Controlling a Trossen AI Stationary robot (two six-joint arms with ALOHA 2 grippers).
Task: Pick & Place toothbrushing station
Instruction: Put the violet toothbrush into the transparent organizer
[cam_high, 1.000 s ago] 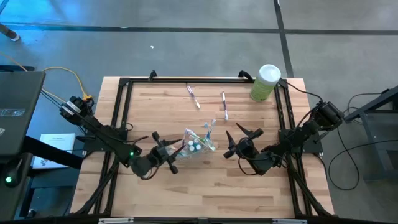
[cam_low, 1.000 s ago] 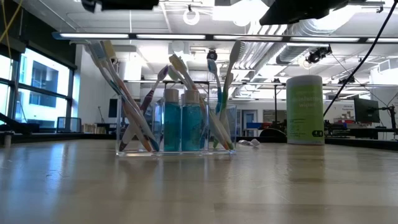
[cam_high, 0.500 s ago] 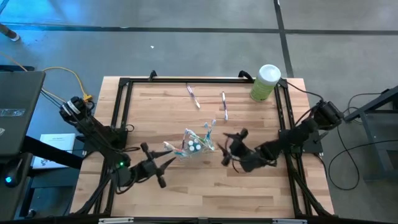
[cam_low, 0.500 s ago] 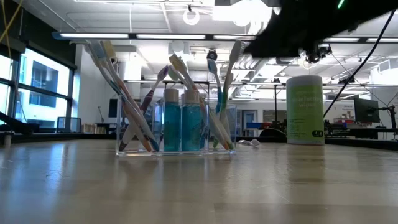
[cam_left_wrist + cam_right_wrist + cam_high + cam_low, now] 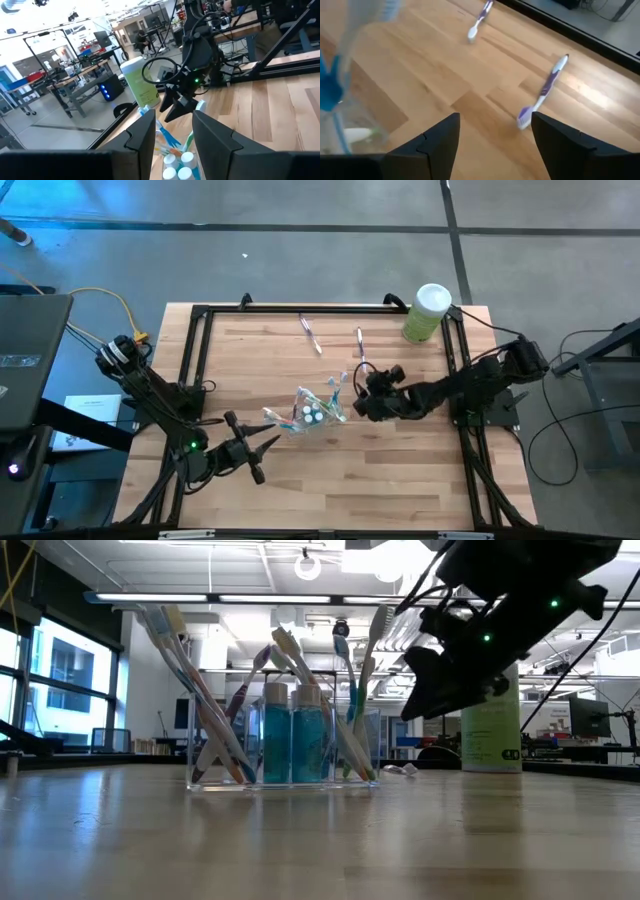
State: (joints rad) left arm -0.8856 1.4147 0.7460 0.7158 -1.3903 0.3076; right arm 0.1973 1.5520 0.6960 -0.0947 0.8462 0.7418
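**Right gripper beside the brush holder, left arm waiting**

A clear plastic cup (image 5: pixel 318 410) stands mid-table on the pale wooden table (image 5: pixel 330 490), packed with slim multicoloured toothbrushes (image 5: pixel 205 720) and small teal bottles with white caps (image 5: pixel 292 735). The right gripper (image 5: pixel 362 402) hangs just right of it, fingers parted and empty. Two purple-and-white toothbrushes lie loose farther back: one (image 5: pixel 312 336) to the left, one (image 5: pixel 361 349) nearer the right gripper. The left gripper (image 5: pixel 262 448) rests at the near left, its fingers apart with nothing between them. A light-green canister with a white lid (image 5: pixel 428 312) stands at the far right, possibly touching the black frame.
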